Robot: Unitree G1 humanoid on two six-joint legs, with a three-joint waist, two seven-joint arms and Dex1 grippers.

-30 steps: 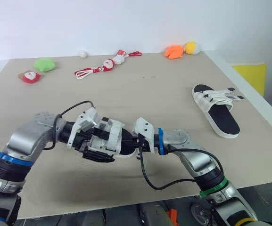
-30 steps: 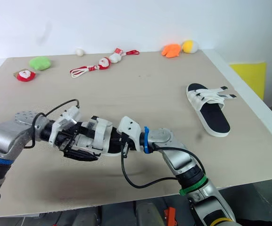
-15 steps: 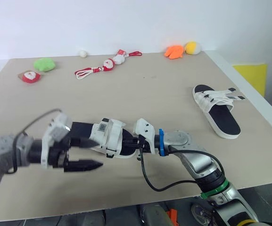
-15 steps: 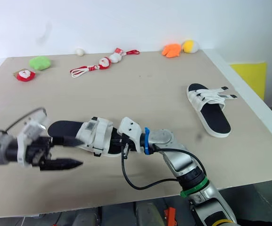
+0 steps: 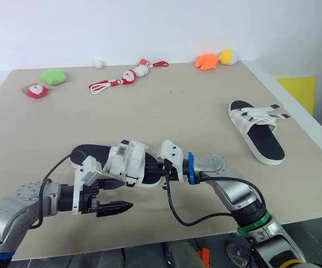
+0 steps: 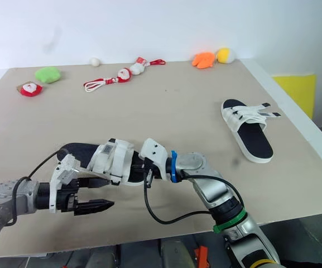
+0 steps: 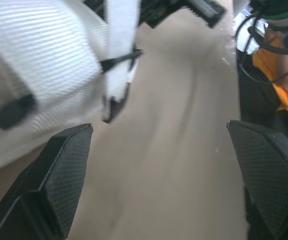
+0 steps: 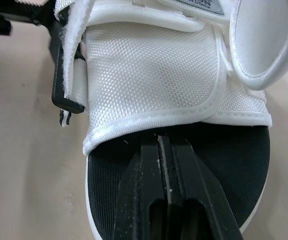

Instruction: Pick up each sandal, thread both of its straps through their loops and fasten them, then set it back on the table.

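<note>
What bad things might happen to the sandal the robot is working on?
The right end effector is shut, lying on the near sandal's black footbed, not clamped around it, so a tug may slide the sandal away. The left end effector is open beside the loose strap end; it might bump it rather than catch it.

The sandal at six o'clock (image 8: pixel 153 70) has white woven cloth straps with a coarse, visible weave and a matt black, finely textured footbed; the sandal at three o'clock (image 5: pixel 258 131) looks alike. The table (image 5: pixel 177 106) is smooth, matt beige. The left gripper (image 7: pixel 158 126) has matt black plastic fingers (image 7: pixel 66 165) with cross-hatched pads.
</note>
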